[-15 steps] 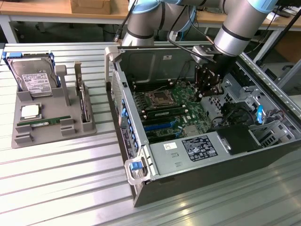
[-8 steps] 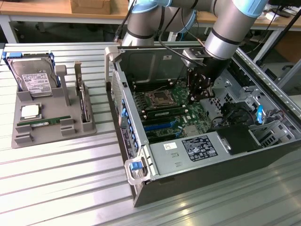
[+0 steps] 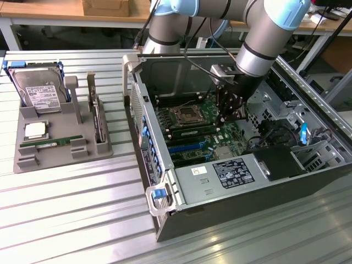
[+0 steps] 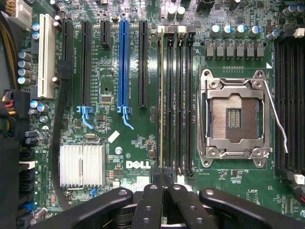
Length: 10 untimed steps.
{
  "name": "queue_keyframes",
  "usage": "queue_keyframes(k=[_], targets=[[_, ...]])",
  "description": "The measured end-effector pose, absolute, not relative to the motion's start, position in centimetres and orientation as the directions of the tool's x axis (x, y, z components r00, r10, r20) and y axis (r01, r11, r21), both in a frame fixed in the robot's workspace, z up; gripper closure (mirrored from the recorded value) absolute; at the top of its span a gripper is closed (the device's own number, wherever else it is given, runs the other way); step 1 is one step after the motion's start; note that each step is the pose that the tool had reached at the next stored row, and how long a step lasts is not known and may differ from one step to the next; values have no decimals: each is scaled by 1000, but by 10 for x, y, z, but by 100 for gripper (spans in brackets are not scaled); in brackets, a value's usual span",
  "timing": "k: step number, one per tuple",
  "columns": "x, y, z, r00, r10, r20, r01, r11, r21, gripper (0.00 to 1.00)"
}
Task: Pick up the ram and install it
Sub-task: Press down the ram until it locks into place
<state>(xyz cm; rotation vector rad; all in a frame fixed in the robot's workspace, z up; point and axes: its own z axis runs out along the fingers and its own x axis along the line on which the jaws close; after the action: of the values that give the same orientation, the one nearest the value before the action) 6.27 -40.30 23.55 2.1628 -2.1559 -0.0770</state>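
A ram stands edge-on in a memory slot beside the empty CPU socket; in the exterior view this ram shows as a green strip on the motherboard inside the open computer case. My gripper hangs over one end of that stick with its black fingers shut together. I cannot tell whether they touch the stick, but they do not grip it. From outside, the gripper is down inside the case, just above the board. Another green ram stick with a white label lies flat on the grey tray.
The grey tray on the exterior view's left also carries a silver hard drive and a square CPU chip. Case walls, a power supply and drive bays ring the motherboard. The neighbouring memory slots are empty.
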Motion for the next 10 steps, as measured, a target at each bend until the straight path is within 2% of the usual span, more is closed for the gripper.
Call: queue_keyframes(k=[10], targets=[[63, -403, 235, 4, -1000, 26, -995, -2, 96, 89]])
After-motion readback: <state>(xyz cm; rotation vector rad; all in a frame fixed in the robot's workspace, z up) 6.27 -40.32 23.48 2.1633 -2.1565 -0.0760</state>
